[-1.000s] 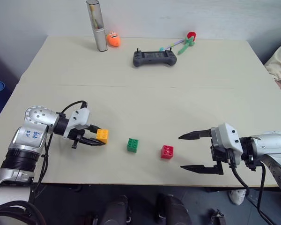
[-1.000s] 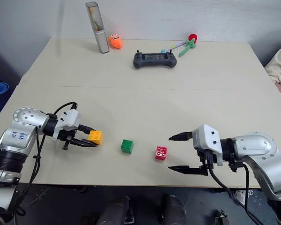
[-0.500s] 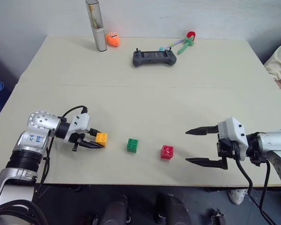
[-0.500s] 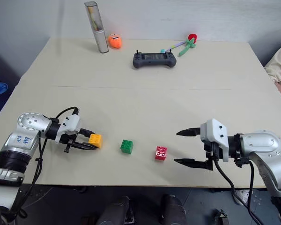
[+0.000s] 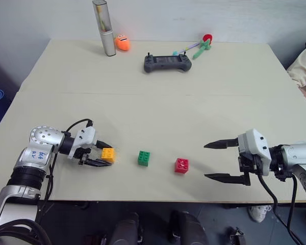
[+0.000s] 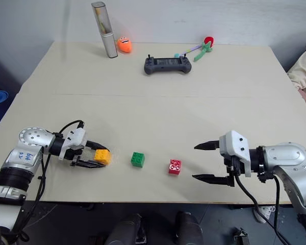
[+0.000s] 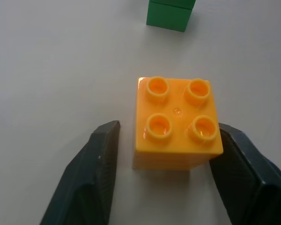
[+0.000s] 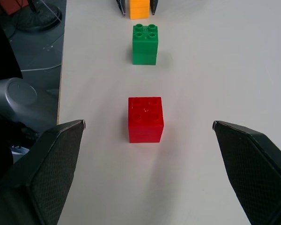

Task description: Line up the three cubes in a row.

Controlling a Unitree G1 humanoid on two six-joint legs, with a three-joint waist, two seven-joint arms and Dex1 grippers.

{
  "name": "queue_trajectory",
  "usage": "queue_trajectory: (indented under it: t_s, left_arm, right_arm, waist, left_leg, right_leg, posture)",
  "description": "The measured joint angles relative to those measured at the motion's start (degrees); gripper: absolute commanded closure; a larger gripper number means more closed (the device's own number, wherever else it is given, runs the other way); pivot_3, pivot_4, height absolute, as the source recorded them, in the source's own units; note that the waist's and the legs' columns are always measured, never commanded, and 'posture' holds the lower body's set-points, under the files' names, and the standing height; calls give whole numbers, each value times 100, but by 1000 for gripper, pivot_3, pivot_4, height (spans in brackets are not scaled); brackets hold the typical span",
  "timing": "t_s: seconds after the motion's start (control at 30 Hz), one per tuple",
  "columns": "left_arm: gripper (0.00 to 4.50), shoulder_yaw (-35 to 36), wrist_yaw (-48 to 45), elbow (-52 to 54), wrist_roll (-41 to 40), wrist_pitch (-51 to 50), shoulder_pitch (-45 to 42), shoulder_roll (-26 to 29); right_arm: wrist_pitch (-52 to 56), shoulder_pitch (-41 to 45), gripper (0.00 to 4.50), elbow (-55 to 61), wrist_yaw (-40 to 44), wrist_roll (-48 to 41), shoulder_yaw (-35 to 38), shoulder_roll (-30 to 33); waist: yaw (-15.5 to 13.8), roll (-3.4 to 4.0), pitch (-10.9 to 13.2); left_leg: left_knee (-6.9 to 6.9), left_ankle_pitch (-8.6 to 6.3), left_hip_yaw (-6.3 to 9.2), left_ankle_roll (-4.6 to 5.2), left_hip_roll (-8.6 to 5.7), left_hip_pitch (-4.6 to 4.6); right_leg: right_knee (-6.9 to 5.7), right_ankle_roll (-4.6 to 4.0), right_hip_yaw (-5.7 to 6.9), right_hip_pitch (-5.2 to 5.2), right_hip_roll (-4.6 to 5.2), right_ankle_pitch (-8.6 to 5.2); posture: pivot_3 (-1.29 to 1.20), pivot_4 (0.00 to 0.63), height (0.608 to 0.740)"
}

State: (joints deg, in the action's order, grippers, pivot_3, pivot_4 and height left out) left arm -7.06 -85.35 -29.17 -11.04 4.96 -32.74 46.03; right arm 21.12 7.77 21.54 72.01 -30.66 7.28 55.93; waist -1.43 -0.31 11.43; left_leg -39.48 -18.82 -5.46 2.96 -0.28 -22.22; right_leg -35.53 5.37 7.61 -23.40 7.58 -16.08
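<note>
The small yellow-orange studded plastic brick [image 7: 177,123] sits on the pale tabletop [image 5: 158,107] between the fingers of the left gripper [image 5: 100,154], which stand parted: one finger clear of it, the other close enough that contact is hard to rule out. It is in line with the green studded brick [image 5: 144,157] and red studded brick [image 5: 182,165]. To finish the release cleanly, the left gripper should draw straight back without nudging it. The right gripper [image 5: 220,161] hangs wide apart, empty, near the red brick.
</note>
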Motion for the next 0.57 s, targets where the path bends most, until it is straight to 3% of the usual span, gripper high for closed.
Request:
queue_trajectory:
  t_s: [0.1,0.47,0.57]
  left_arm:
    - [42,71,-38,135,-31,-6,131,141]
    - [42,1353,-65,1462,-911,-1556,1264,1967]
    - [42,1753,-63,1840,-1217,-1966,1647,2155]
  right_arm:
    - [-106,-17,0,-209,137,41,0,20]
    - [-243,-230,0,-1093,1287,-121,855,896]
    - [-261,-289,0,-1249,1407,-135,917,906]
  waist:
    - [11,0,0]
    - [35,2,1]
    - [19,3,2]
  left_leg:
    - [0,0,-1,0,1,0]
    - [2,-8,0,-4,9,0]
    - [2,-8,2,-5,10,2]
  right_leg:
    - [-1,0,-1,-1,4,0]
    - [6,-2,-9,-2,17,-1]
    - [7,-2,-9,1,22,-1]
  posture:
    - [0,150,740]
    - [0,150,740]
    - [0,150,740]
